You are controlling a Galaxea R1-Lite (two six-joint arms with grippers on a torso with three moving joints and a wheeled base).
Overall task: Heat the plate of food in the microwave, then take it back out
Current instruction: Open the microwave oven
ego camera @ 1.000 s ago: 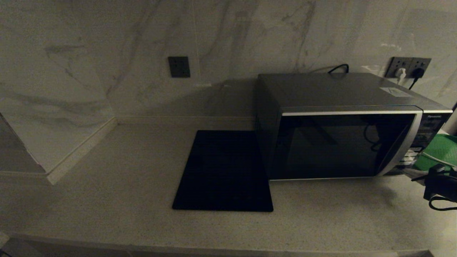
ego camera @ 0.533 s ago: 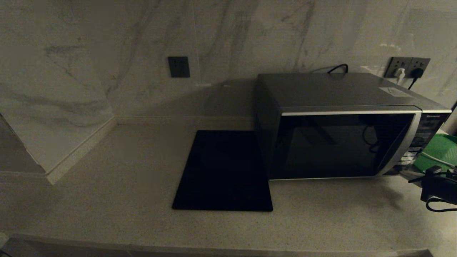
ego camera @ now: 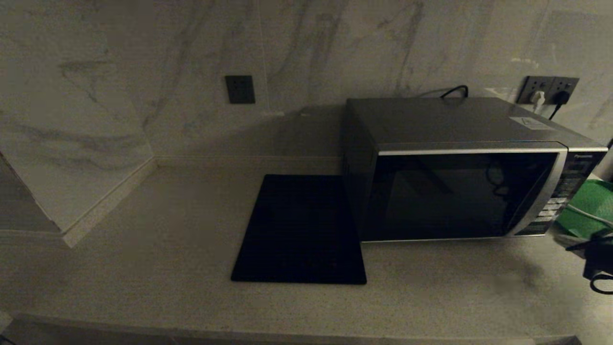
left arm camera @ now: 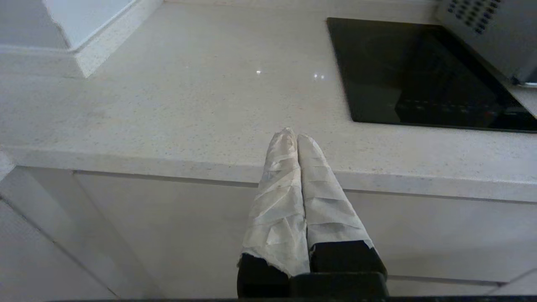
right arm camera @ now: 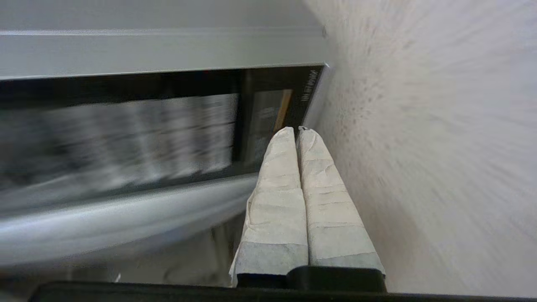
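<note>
The microwave (ego camera: 459, 191) stands on the counter at the right with its dark glass door shut. The plate of food is out of view. My right gripper (right arm camera: 296, 131) is shut and empty. It hovers at the far right edge of the head view, a little in front of the microwave's button panel (ego camera: 560, 196) and apart from it. The right wrist view shows the panel (right arm camera: 126, 130) blurred beside the taped fingers (right arm camera: 277, 176). My left gripper (left arm camera: 296, 135) is shut and empty, parked low at the counter's front edge.
A flat black square cooktop (ego camera: 301, 230) lies on the counter (ego camera: 167, 249) just left of the microwave. A green tray (ego camera: 591, 206) sits right of the microwave, behind my right wrist. Wall sockets (ego camera: 548, 91) with a plugged cable are above the microwave's back right.
My right gripper has drawn back to the right and slightly down, away from the microwave's button panel. The door stays shut and the left arm has not moved.
</note>
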